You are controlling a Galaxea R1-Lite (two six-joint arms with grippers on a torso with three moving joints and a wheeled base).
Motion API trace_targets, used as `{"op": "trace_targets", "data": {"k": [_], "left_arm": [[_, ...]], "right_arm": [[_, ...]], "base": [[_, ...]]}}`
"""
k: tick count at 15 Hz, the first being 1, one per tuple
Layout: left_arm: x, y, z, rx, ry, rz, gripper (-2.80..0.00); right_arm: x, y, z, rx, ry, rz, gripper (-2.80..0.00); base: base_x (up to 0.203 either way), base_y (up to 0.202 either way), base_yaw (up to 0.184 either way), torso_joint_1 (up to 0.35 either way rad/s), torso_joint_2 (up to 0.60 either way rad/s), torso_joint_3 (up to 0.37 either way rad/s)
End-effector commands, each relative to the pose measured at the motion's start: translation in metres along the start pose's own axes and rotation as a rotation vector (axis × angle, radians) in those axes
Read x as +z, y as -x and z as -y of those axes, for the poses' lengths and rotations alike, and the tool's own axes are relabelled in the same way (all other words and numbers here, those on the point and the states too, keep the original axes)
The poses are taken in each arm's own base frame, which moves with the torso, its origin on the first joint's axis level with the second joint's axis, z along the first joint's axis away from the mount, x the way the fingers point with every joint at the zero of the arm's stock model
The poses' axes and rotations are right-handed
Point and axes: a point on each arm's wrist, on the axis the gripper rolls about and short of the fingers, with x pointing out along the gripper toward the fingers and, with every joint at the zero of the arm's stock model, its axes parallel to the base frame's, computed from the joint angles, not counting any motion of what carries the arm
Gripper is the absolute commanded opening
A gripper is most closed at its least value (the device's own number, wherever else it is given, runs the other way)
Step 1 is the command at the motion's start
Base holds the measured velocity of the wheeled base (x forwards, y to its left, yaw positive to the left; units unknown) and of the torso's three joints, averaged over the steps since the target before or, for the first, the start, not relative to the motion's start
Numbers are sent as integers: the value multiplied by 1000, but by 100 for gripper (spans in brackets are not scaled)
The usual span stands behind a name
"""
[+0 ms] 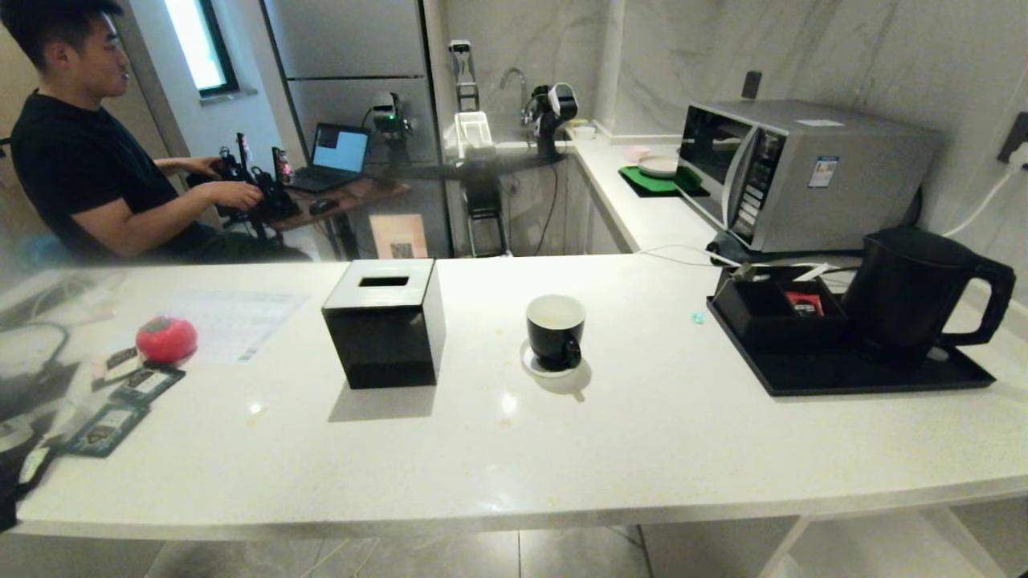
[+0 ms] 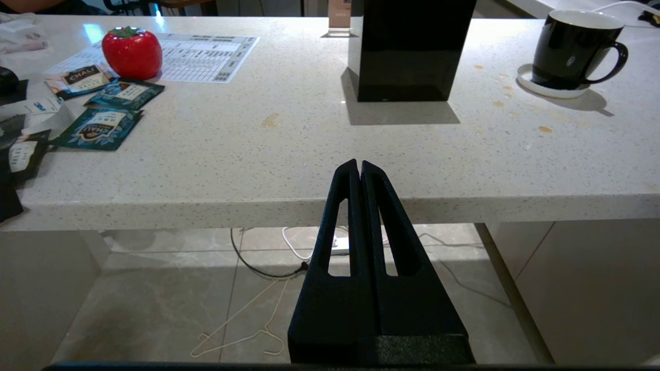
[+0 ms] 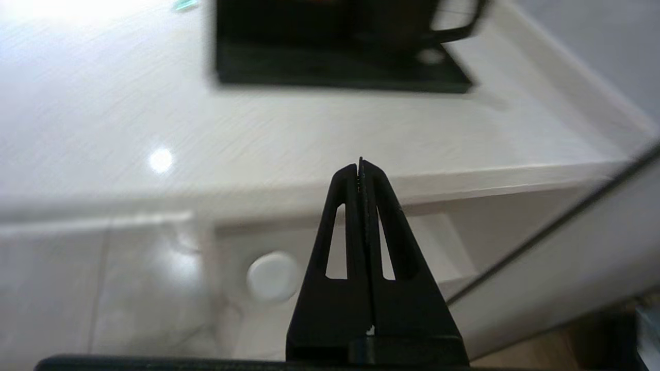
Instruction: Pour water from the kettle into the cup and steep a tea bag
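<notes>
Nothing handled yet: pour and steep both remain.
Kettle (image 1: 915, 289) stands on its black tray (image 1: 843, 373), cup (image 1: 556, 331) well apart on a coaster; left gripper (image 2: 359, 166) and right gripper (image 3: 359, 167) closed, empty, off the counter edge.

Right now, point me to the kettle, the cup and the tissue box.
kettle (image 1: 907, 289): head view, on the middle of its black body, on the tray.
cup (image 1: 554, 337): head view, on its glossy outer wall, above the ear handle.
tissue box (image 1: 384, 341): head view, on its black front face.

White counter (image 1: 642, 449): tissue box (image 1: 385, 321), cup (image 1: 556, 329) on coaster (image 1: 536, 365), black tray (image 1: 843, 373), sachets (image 1: 144, 384).
</notes>
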Motion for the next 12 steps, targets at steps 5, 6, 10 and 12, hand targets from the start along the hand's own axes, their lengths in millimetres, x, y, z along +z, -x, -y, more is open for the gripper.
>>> {"op": "trace_targets", "data": {"k": [5, 6, 10, 12], "left_arm": [[0, 0, 0, -1, 1, 0, -280], [0, 0, 0, 0, 1, 0, -280], [0, 0, 0, 0, 1, 0, -280], [0, 0, 0, 0, 1, 0, -280]], "right_arm": [[-32, 40, -2, 126, 16, 115, -280], [-38, 44, -1, 134, 13, 126, -280], [-47, 53, -3, 226, -7, 213, -280], [-49, 53, -3, 233, -44, 185, -280]], "base": [[0, 0, 0, 0, 0, 0], [0, 0, 0, 0, 0, 0], [0, 0, 0, 0, 0, 0], [0, 0, 0, 0, 0, 0]]}}
